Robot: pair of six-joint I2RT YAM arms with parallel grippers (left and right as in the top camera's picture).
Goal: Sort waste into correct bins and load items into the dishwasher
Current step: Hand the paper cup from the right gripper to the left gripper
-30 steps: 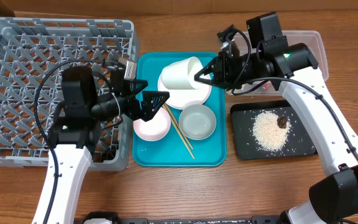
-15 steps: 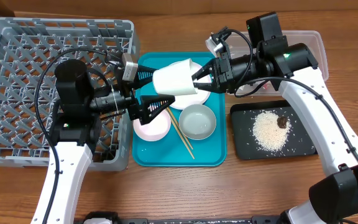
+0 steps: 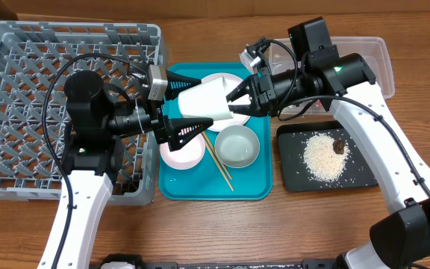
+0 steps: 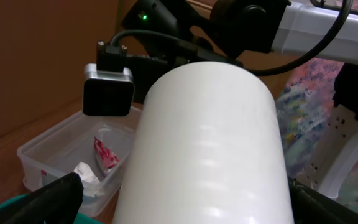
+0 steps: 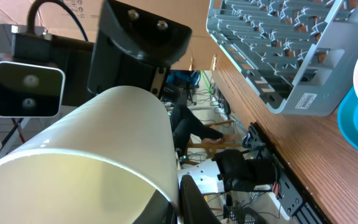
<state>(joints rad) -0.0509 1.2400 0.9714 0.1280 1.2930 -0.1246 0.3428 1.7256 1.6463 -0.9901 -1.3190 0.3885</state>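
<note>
Wooden table point(image 3: 312, 224), our right gripper point(image 3: 231, 104) clenching white cup point(image 3: 209, 96), left gripper point(image 3: 201, 101) splayed around it, pink bowl point(image 3: 182, 155), chopsticks point(image 3: 219, 166) beneath.

Even bright light, soft shadows, sharp overhead.

a brown wood-grain table point(image 3: 290, 232) under even indoor light.

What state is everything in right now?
white cup: on its side in the air, rim pinched by the right gripper.
right gripper: shut on the cup's rim.
left gripper: open, jaws either side of the cup.
pink bowl: upright, empty, on the teal tray.
grey-green bowl: upright, empty.
black tray: holds rice and a brown scrap.
clear tub: holds wrapper and tissue.
dish rack: no dishes visible.
</note>
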